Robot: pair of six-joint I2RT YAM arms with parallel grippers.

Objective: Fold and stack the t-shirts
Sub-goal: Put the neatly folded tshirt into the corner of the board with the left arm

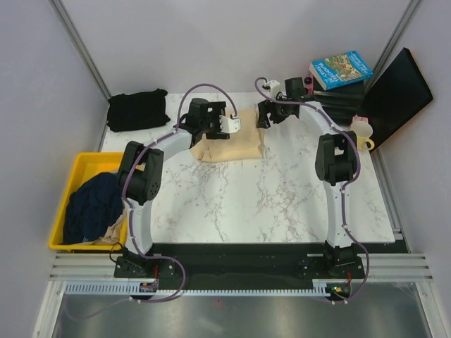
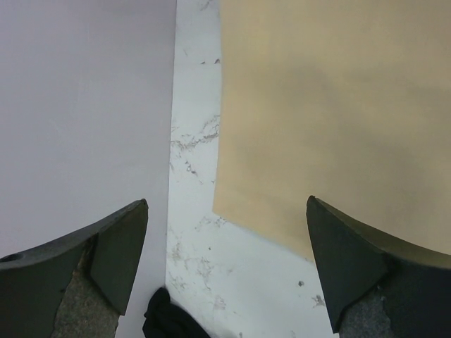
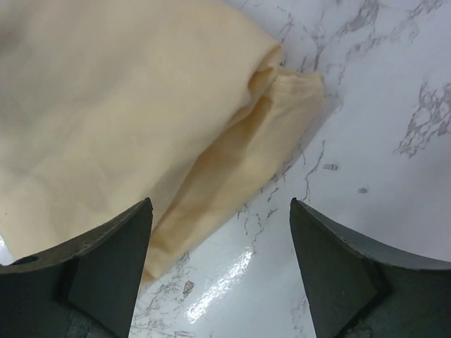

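top view: the pale cream-yellow cloth t-shirt (image 1: 232,146) lies folded flat at the far middle of the white marbled table (image 1: 282,204), with the left gripper (image 1: 232,125) and right gripper (image 1: 263,116) at its far edge. a folded black t-shirt (image 1: 137,110) sits at the far left corner, likely the stack's base. a dark navy t-shirt (image 1: 95,204) waits in the yellow plastic bin (image 1: 67,232).

left wrist view: the fingers (image 2: 113,253) stand wide and empty over the shirt's straight edge, with a strip of bare marble between it and the wall.

right wrist view: the fingers (image 3: 106,267) stand wide and empty above a corner where an under layer peeks out. open table lies beyond it.
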